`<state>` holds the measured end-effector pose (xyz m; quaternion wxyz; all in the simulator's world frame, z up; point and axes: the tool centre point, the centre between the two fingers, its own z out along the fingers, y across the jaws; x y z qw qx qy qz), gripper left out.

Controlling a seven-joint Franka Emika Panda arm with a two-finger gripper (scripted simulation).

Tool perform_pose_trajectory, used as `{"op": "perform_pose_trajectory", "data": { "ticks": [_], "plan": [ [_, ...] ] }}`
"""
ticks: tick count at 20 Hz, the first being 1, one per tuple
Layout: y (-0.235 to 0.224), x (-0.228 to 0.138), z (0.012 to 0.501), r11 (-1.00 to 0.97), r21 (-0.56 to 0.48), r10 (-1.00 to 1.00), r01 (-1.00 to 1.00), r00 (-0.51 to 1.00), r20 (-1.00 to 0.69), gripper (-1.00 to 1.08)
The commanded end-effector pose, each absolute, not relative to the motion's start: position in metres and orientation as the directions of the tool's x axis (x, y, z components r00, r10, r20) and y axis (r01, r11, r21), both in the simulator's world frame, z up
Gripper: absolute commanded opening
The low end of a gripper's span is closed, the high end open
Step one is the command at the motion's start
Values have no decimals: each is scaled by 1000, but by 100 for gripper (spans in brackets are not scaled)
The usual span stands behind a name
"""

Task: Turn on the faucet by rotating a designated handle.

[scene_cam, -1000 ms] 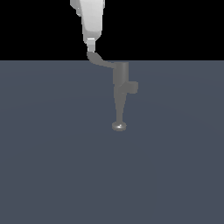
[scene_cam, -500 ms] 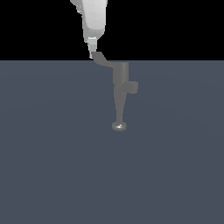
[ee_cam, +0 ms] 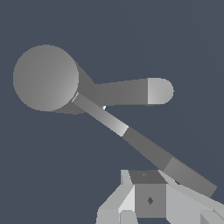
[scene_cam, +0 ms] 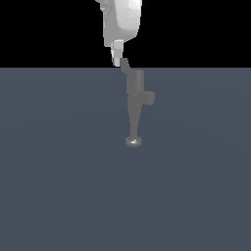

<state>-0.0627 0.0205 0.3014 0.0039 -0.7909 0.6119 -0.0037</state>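
The grey faucet (scene_cam: 136, 90) stands at the middle of the exterior view, with its side stub (scene_cam: 149, 98) and shiny round disc (scene_cam: 133, 141) below. Its handle (scene_cam: 125, 65) shows as a short lever off the cylindrical top. My white gripper (scene_cam: 117, 61) hangs from above, fingertips touching the handle's tip on the exterior view's left. In the wrist view the faucet's round top (ee_cam: 46, 78) and the long handle (ee_cam: 144, 146) run diagonally past my gripper (ee_cam: 148, 177). The fingers look shut together, pressed against the lever's side, nothing between them.
A flat dark blue-grey floor (scene_cam: 59, 186) spreads around the faucet, with a black background (scene_cam: 44, 29) behind. No other objects show in either view.
My gripper has moved toward the exterior view's right. The handle has swung with it, from sticking out sideways to lying close to the faucet's top.
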Motion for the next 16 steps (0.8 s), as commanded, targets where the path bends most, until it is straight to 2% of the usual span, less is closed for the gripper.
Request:
{"op": "perform_pose_trajectory", "data": {
  "ticks": [1,5,7,16],
  "plan": [
    [0,-72,299,-234,-2,-972,-972,234,0,-100],
    [-17,-82,298,-234,0,-972,-972,234,0,-100],
    [-6,-78,301,-248,-8,-969,-969,248,1,-100],
    [-57,-68,300,-240,-4,-971,-971,240,1,-100]
  ]
}}
